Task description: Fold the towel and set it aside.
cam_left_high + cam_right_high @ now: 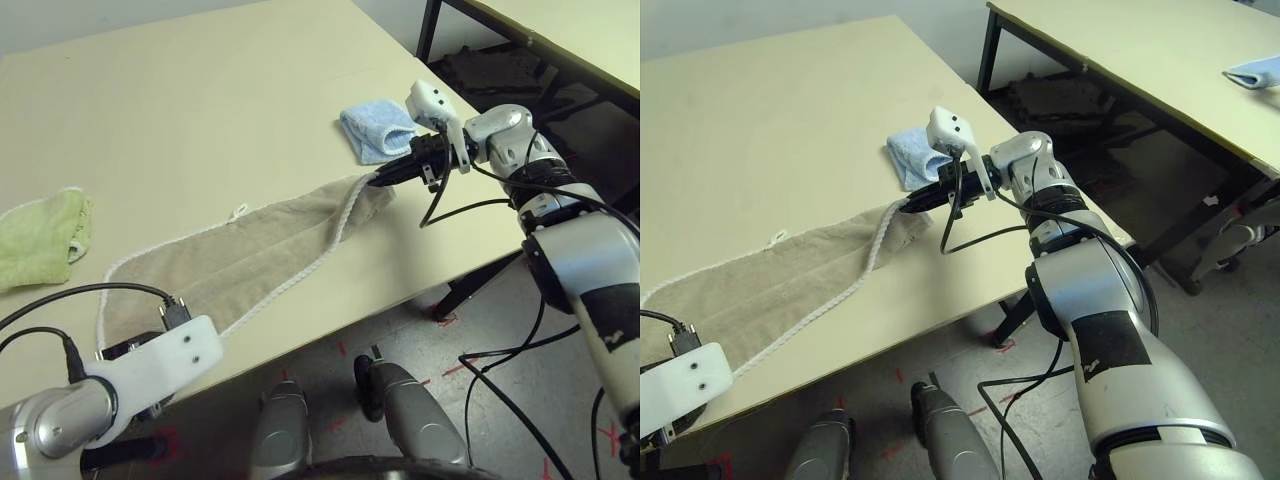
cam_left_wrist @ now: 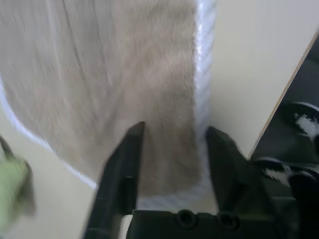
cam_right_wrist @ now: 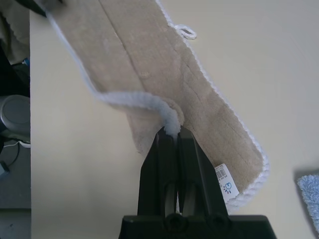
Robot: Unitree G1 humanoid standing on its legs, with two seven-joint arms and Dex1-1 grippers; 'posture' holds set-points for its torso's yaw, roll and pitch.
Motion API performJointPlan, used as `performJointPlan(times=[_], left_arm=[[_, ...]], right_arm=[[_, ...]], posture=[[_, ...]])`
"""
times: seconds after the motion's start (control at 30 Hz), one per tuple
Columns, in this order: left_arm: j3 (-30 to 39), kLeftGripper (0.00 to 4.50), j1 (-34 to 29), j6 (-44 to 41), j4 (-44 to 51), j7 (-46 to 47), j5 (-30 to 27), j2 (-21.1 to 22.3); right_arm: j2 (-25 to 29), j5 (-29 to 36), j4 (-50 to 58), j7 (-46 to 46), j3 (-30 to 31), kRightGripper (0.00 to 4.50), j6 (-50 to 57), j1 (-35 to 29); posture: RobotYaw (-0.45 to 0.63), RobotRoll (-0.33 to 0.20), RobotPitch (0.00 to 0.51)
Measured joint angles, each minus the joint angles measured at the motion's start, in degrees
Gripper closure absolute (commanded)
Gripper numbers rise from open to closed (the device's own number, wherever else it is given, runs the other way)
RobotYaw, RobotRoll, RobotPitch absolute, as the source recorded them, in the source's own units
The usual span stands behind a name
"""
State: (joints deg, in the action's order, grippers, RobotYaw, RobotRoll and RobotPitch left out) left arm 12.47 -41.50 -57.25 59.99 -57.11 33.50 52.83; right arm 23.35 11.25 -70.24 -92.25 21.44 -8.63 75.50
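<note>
Right gripper (image 3: pixel 172 133) fingers pressed together, arm extended forward; left gripper (image 2: pixel 172 149) fingers spread, arm low.

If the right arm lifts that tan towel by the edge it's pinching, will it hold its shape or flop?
Likely flop: the towel is soft terry, already folded over itself and creased where the right pincer grips its white edging. The far end will probably drag across the table rather than rise. It looks light, but a grip on the edging alone might slip.
</note>
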Motion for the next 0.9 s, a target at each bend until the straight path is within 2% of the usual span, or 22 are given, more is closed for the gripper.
performJointPlan(times=[0.13,0.3,0.4,0.57,0.73,0.9], left_arm=[[0.99,4.49,-0.64,0.0,-0.46,0.49,-0.16,0.34],[6.55,4.49,-1.09,2.05,-2.34,-0.34,-1.66,1.56],[12.83,4.49,-0.76,4.63,-4.44,-2.71,-4.03,2.73],[27.36,4.49,7.6,5.43,-7.77,-12.1,-14.78,4.97],[35.33,4.49,14.55,1.21,-10.72,-19.81,-25.2,8.49],[38.76,4.49,14.75,0.47,-14.43,-22.53,-29.95,10.19]], right_arm=[[0.0,0.0,0.0,0.0,0.0,4.5,0.0,0.01],[0.05,0.0,0.0,0.0,0.0,4.5,0.0,0.07],[0.32,-0.25,-0.06,0.0,0.02,4.5,-0.2,0.38],[1.4,-2.11,-0.24,0.0,1.58,4.5,-3.6,1.98],[2.75,-5.02,-0.06,0.0,7.02,4.5,-10.3,2.02],[3.59,-7.02,0.14,-0.02,12.39,4.5,-15.03,2.02]], posture=[[0.01,0.0,0.182],[0.01,0.0,0.178],[0.01,0.0,0.175],[0.01,0.0,0.173],[0.0,0.0,0.174],[0.0,0.0,0.173]])
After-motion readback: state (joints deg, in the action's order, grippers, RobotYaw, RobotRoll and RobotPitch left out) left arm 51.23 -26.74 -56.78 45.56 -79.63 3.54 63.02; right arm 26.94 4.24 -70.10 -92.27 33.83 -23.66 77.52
